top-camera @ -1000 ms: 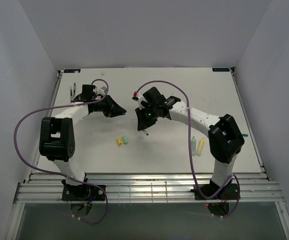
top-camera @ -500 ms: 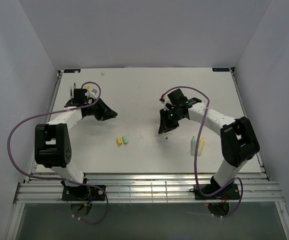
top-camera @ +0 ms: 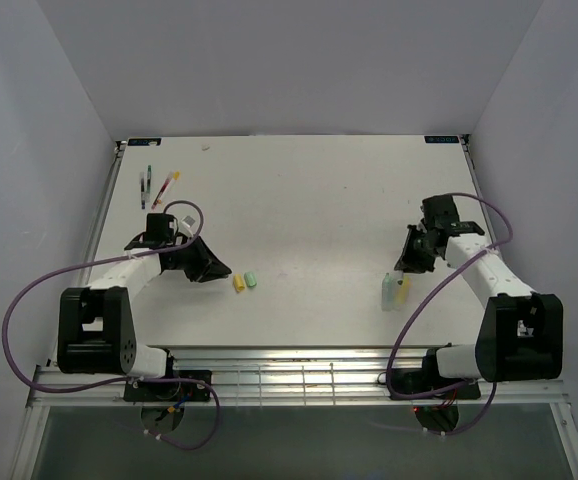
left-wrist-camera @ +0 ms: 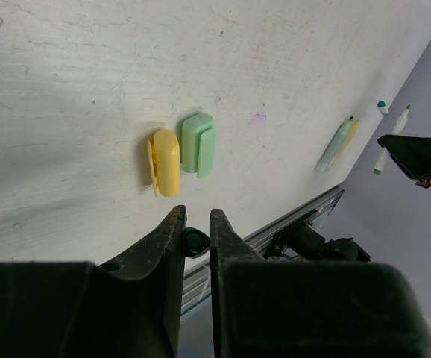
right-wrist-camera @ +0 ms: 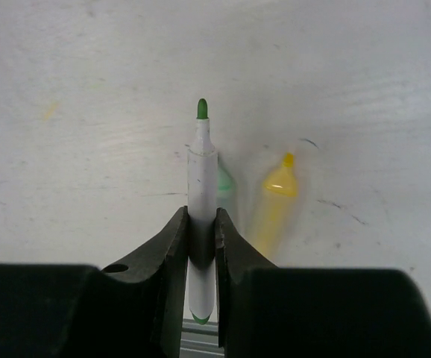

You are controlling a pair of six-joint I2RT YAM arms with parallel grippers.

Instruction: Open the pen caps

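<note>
My left gripper (left-wrist-camera: 194,212) is shut on a small dark green pen cap (left-wrist-camera: 194,240), just short of the yellow cap (left-wrist-camera: 165,162) and light green cap (left-wrist-camera: 198,144) lying side by side. From above, the left gripper (top-camera: 212,269) sits left of the yellow cap (top-camera: 238,284) and green cap (top-camera: 251,279). My right gripper (right-wrist-camera: 200,212) is shut on a white pen (right-wrist-camera: 202,171) with a bare green tip, pointing over the pale-green marker barrel (right-wrist-camera: 227,183) and yellow marker barrel (right-wrist-camera: 275,201). In the top view the right gripper (top-camera: 409,262) hangs just behind the barrels (top-camera: 387,292).
Thin pens (top-camera: 149,184) and a red-ended one (top-camera: 167,187) lie at the table's back left corner. A small teal cap (left-wrist-camera: 382,107) lies at the right side. The table's metal front rail (top-camera: 289,380) runs just in front of both marker barrels.
Both arms have swung apart from the middle. The left gripper came forward beside the two caps; the right gripper carried the white pen right to the marker barrels.
</note>
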